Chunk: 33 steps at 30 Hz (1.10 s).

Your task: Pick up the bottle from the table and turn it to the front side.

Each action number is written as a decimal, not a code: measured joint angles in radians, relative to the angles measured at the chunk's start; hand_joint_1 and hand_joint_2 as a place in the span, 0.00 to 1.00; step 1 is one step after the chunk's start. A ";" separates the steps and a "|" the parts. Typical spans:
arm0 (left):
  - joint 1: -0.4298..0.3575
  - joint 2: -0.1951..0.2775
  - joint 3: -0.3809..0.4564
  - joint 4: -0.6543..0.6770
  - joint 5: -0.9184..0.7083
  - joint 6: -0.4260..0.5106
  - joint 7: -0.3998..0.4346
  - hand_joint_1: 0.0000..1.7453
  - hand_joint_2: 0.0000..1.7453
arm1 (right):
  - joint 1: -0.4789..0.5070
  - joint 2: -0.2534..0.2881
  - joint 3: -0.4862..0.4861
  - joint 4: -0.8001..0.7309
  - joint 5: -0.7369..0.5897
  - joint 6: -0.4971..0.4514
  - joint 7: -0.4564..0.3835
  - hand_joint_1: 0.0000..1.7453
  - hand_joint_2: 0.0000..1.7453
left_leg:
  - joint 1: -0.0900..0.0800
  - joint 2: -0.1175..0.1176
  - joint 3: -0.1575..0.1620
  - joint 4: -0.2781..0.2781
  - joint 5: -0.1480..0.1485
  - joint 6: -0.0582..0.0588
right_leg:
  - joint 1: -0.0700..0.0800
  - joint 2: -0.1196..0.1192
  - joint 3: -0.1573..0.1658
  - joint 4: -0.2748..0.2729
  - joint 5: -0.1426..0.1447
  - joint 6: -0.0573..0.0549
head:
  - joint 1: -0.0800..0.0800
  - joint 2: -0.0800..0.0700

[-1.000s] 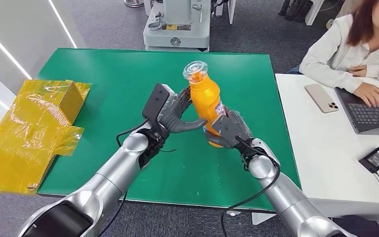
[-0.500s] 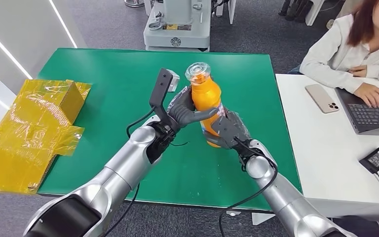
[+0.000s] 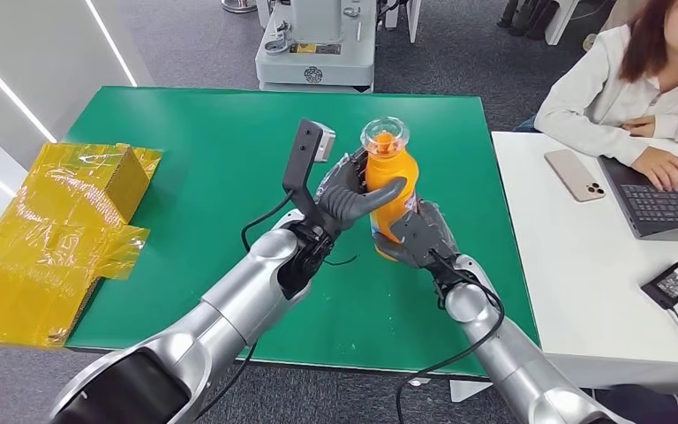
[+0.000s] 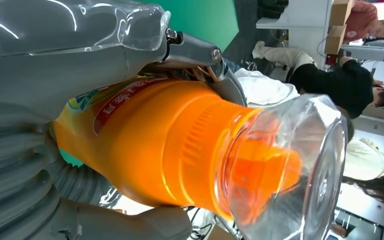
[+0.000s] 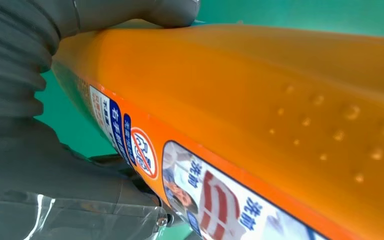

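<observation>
1. One orange bottle (image 3: 392,190) w/ a clear cap (image 3: 385,135), held up in the air above the green table (image 3: 185,159), roughly upright, cap tipped slightly away from the robot.
2. Two robot hands on it. Left hand (image 3: 351,193) wraps the upper body just below the neck; thumb curls across the near side, fingers round the far side, pressed to the plastic.
3. Right hand (image 3: 412,235) grips the lower part from the right side, fingers closed round the bottom end.
4. Left wrist view: bottle (image 4: 170,145) lies right against the hand (image 4: 35,165), thumb under it, printed label partly showing near the palm.
5. Right wrist view: bottle side (image 5: 260,100) w/ label text and a row of small raised dots; thumb pressed on the edge of the bottle.
6. One yellow wrapped box (image 3: 53,230) on the table's left edge, well apart from the bottle.
7. One white table (image 3: 574,265) on the right, touching the green one. On it: one phone (image 3: 575,175), one laptop (image 3: 662,199), one black power brick (image 3: 674,281) w/ cable.
8. One person (image 3: 627,88) in a light top sits at the white table, one hand on the laptop.
9. One grey machine base (image 3: 318,44) on the floor behind the green table.
</observation>
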 joint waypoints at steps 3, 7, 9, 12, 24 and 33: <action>-0.002 0.000 -0.025 0.005 -0.001 0.012 -0.012 0.67 1.00 | 0.008 -0.005 -0.003 -0.005 -0.007 -0.001 -0.001 1.00 1.00 | 0.000 0.000 0.000 0.000 0.000 0.000 | 0.000 0.000 0.000 0.000 0.000 0.000 | 0.000 0.000; -0.008 0.000 -0.049 0.012 0.009 0.018 -0.023 0.77 1.00 | 0.015 -0.011 -0.004 -0.011 -0.007 -0.006 -0.002 1.00 1.00 | 0.000 0.000 0.000 0.000 0.000 0.000 | 0.000 0.000 0.000 0.000 0.000 0.000 | 0.000 0.000; -0.011 0.000 -0.060 0.017 0.017 0.018 -0.029 0.81 1.00 | 0.018 -0.013 -0.005 -0.012 -0.008 -0.010 -0.004 1.00 1.00 | 0.000 0.000 0.000 0.000 0.000 0.000 | 0.000 0.000 0.000 0.000 0.000 0.000 | 0.000 0.000; -0.015 0.000 -0.073 0.023 0.022 0.018 -0.044 0.96 1.00 | 0.024 -0.017 -0.007 -0.018 -0.008 -0.014 -0.008 1.00 1.00 | 0.000 0.000 0.000 0.000 0.000 0.000 | 0.000 0.000 0.000 0.000 0.000 0.000 | 0.000 0.000; -0.052 0.013 -0.079 -0.028 -0.121 0.015 -0.120 1.00 1.00 | 0.118 -0.041 -0.100 -0.114 -0.009 -0.010 -0.014 0.00 1.00 | 0.000 -0.001 -0.001 0.000 0.000 0.000 | 0.000 -0.001 0.000 0.000 0.000 0.000 | 0.000 0.000; -0.077 0.065 -0.004 -0.063 -0.241 0.040 -0.124 1.00 1.00 | 0.192 -0.062 -0.179 -0.242 -0.054 0.007 -0.052 0.00 1.00 | 0.000 0.000 -0.001 0.000 0.000 0.000 | 0.000 -0.001 0.000 0.001 0.000 0.000 | 0.000 0.000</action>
